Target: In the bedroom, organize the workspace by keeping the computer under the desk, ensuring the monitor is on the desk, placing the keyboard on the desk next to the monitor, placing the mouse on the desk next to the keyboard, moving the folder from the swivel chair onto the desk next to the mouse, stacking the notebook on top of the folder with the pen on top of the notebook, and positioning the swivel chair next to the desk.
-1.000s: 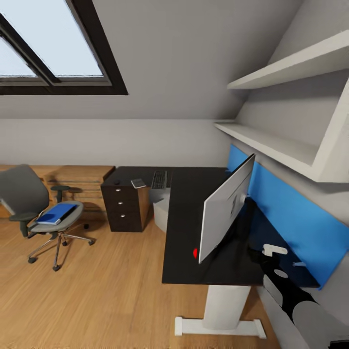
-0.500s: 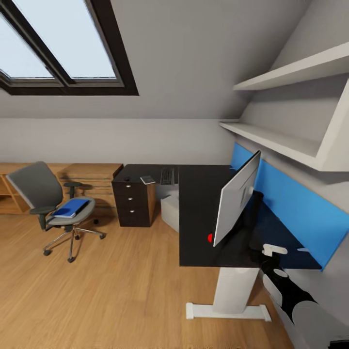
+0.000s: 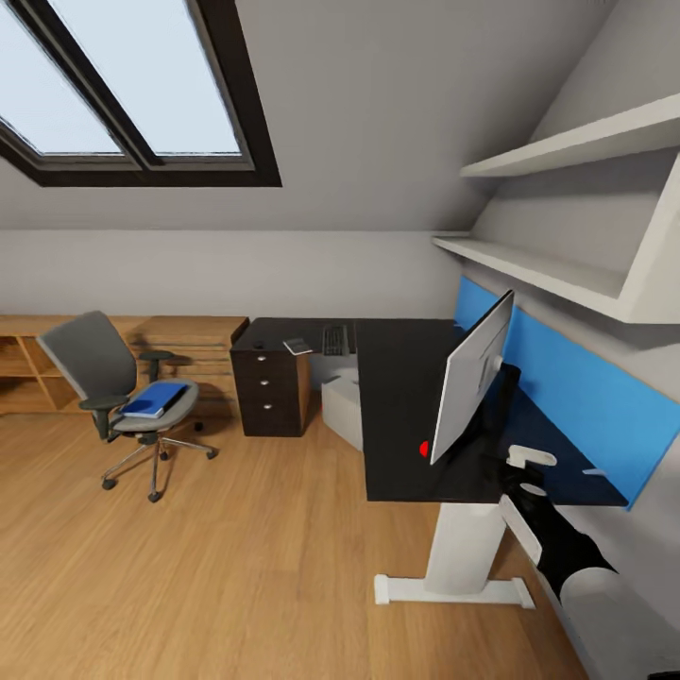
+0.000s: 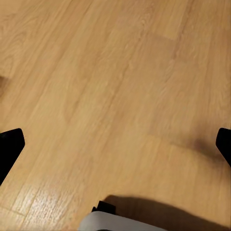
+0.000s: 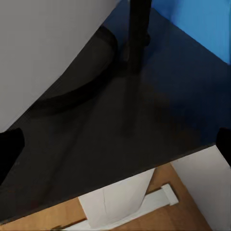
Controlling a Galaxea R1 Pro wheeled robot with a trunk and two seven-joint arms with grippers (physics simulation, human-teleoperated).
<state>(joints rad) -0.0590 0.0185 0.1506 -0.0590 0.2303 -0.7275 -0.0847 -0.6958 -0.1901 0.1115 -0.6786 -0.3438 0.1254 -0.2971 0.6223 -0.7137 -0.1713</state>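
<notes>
Monitor (image 3: pixel 472 378) on desk (image 3: pixel 401 416); folder (image 3: pixel 154 399) still on swivel chair (image 3: pixel 123 397), 9 o'clock. Both pincers apart, empty.

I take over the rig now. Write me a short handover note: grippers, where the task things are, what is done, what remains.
Grippers: left gripper open over bare floor; right gripper open above the desk near the monitor stand. Both hold nothing.
Things: monitor on the desk. Keyboard and notebook at the desk's far end. Computer on the floor under the desk. Folder lies on the swivel chair, which stands apart from the desk.
Done: monitor, computer.
Left: keyboard, mouse, folder, notebook, pen, chair. Mouse and pen too small to tell.
</notes>
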